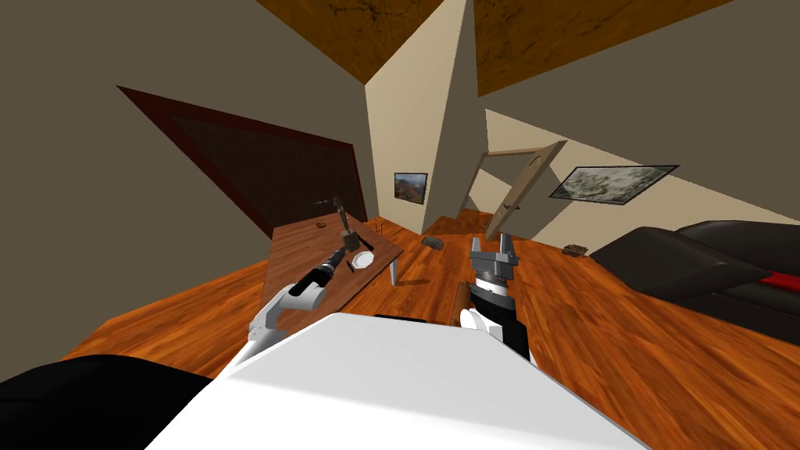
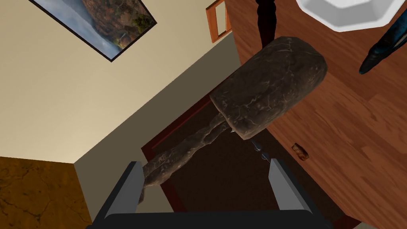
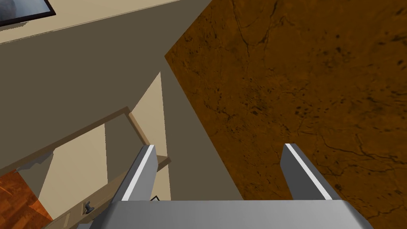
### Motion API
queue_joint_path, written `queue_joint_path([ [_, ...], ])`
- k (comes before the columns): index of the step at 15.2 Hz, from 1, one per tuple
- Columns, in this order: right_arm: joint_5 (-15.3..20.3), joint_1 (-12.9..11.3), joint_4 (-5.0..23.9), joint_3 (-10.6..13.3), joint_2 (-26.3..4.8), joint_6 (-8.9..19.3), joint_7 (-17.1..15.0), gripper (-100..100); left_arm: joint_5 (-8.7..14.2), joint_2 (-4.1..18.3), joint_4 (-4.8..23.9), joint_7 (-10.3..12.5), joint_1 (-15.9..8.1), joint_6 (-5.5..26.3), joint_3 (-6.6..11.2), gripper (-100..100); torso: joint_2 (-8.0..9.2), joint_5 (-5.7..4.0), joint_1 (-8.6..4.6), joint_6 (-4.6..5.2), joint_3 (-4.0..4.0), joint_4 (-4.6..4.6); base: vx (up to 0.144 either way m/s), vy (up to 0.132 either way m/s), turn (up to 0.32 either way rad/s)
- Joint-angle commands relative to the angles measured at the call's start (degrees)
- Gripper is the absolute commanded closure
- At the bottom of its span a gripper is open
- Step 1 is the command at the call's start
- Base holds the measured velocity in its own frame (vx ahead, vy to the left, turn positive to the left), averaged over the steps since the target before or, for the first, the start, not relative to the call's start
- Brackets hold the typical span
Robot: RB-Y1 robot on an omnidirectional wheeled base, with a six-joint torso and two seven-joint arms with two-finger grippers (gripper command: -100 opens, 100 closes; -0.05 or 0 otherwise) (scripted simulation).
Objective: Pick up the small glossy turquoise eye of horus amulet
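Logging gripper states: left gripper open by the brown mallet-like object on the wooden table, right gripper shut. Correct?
No: the right gripper is open, its fingers standing well apart in the right wrist view. The left gripper is open by the brown mallet-like object on the wooden table, as stated.

There are no words, numbers or signs to read on anything here.
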Motion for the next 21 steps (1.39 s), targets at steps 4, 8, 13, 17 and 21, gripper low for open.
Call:
queue_joint_path([
  [4,0.0,0.0,0.0,0.0,0.0,0.0,0.0,0,1.0,1.4,2.8,-2.1,-0.6,6.5,0.39,-100,-0.02,0.0,-0.01,0.01,-0.01,-0.01,0.054,-0.027,-0.059],
  [8,0.0,0.0,0.0,0.0,0.0,0.0,0.0,0,1.5,2.1,4.3,-3.3,-1.0,9.6,0.64,-100,-0.04,0.01,0.03,0.0,-0.02,-0.01,0.049,-0.012,-0.042],
  [13,0.0,0.0,0.0,0.0,0.0,0.0,0.0,0,2.7,3.6,7.3,-5.5,-1.8,15.7,1.13,-100,0.0,0.0,0.01,0.0,0.0,0.0,0.047,-0.021,-0.054],
  [17,0.0,0.0,0.0,0.0,0.0,0.0,0.0,0,3.2,4.3,8.8,-6.6,-2.1,18.9,1.37,-100,-0.04,0.0,-0.02,0.0,-0.03,-0.01,0.052,-0.021,-0.047],
  [21,0.0,0.0,0.0,0.0,0.0,0.0,0.0,0,4.3,5.5,11.6,-8.8,-2.8,24.6,1.83,-100,-0.05,0.01,0.03,0.01,-0.03,-0.01,0.058,-0.014,-0.068],
])
